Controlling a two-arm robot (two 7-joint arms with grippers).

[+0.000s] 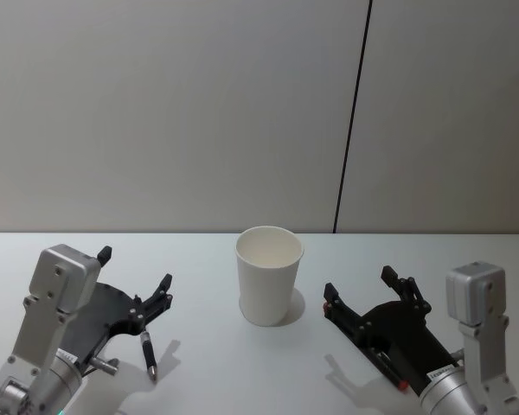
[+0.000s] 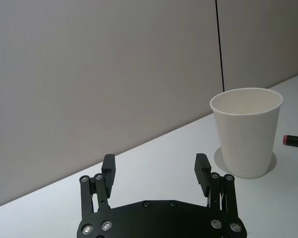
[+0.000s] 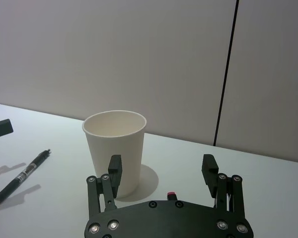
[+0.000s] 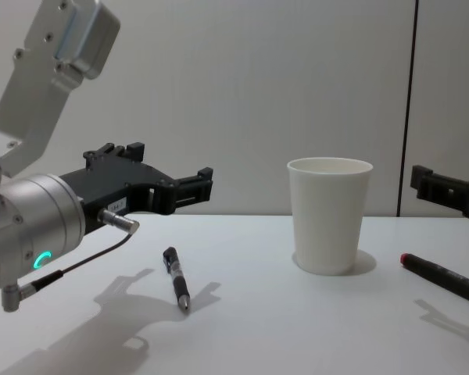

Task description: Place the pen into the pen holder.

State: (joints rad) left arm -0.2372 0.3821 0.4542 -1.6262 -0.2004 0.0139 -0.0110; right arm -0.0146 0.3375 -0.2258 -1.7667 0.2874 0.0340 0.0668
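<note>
Mark pen holder as upright near the far edge of the table, about midway across, mouth up and empty inside, so ready to take a drop from above. Note black pen lying flat toward the near left corner, well clear of the holder, tip aimed at the near edge, nothing touching it. Log left gripper just above and beyond that pen, fingers spread wide with nothing between them; probably posed to come down across the barrel. Log right gripper on the holder's other side, toward the near right corner, fingers likewise apart and empty, hovering over a second, red-capped pen lying flat on the table. Can't tell which pen the task means; either would fit. Count task as not begun: both pens down, holder empty. Expect next move to need a pinch across a barrel, then a lift high enough to clear the rim and a tilt toward upright. Watch for knocking over the light paper holder on entry.
</note>
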